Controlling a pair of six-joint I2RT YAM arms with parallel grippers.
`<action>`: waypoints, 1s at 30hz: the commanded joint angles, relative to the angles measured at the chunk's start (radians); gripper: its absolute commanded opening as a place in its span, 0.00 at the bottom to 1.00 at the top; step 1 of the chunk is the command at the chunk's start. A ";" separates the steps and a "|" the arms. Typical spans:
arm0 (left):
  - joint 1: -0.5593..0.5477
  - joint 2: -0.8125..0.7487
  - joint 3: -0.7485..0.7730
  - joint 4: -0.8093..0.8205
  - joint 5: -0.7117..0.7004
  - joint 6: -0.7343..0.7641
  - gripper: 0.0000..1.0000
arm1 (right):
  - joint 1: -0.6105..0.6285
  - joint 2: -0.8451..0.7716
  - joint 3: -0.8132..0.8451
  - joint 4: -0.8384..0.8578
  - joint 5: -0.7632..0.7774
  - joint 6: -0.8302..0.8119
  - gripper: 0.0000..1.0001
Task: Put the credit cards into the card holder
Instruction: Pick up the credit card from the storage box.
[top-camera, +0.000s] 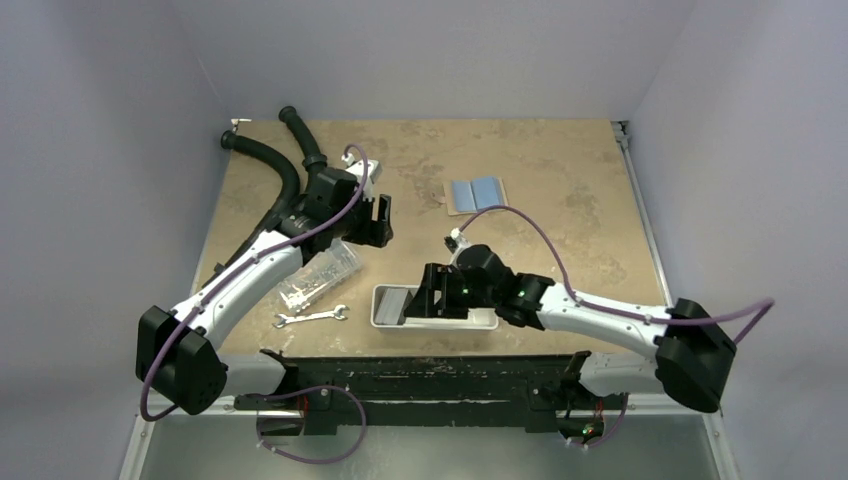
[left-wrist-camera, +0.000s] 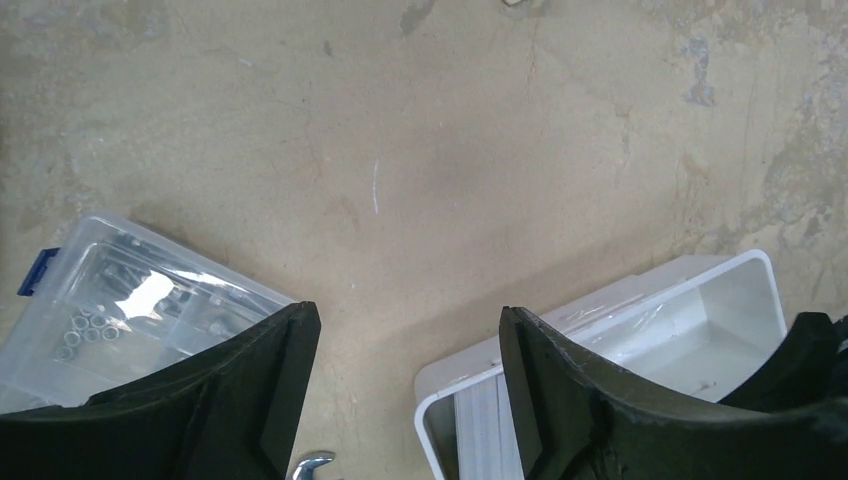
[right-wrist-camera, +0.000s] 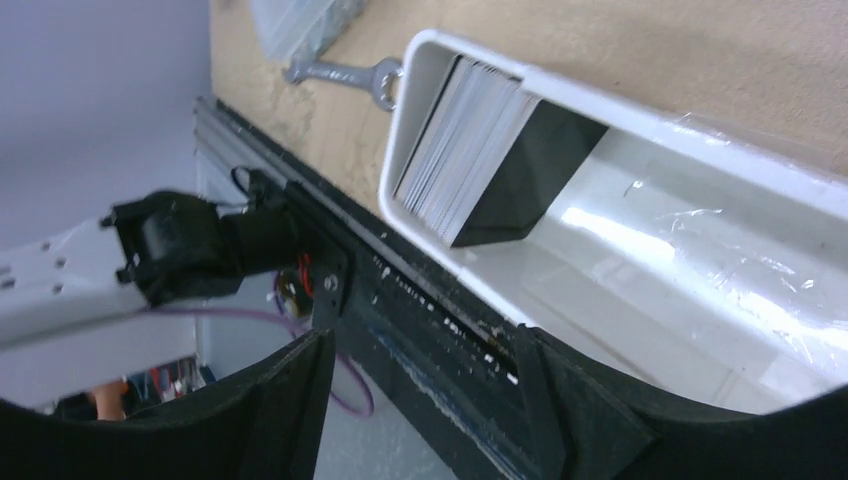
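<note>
Pale lilac walls (top-camera: 420, 50), mottled tan tabletop (top-camera: 560, 160).

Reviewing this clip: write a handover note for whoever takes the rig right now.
Grippers: the left gripper has its jaws open and empty, above bare table between the box and the tray. The right gripper has its jaws open and empty, over the tray.
Things: the cards stand stacked on edge at one end of the tray. The holder lies open farther back.
Done: no card visible in the holder.
Left: lift the cards out and slot them in.
</note>
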 joint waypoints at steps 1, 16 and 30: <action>0.009 -0.035 0.025 0.067 -0.047 0.047 0.71 | 0.010 0.087 0.005 0.167 0.109 0.116 0.70; 0.052 -0.109 -0.080 0.133 -0.066 0.043 0.72 | 0.014 0.294 0.085 0.176 0.030 0.114 0.56; 0.054 -0.090 -0.086 0.127 -0.060 0.051 0.72 | 0.012 0.347 0.097 0.193 0.013 0.110 0.46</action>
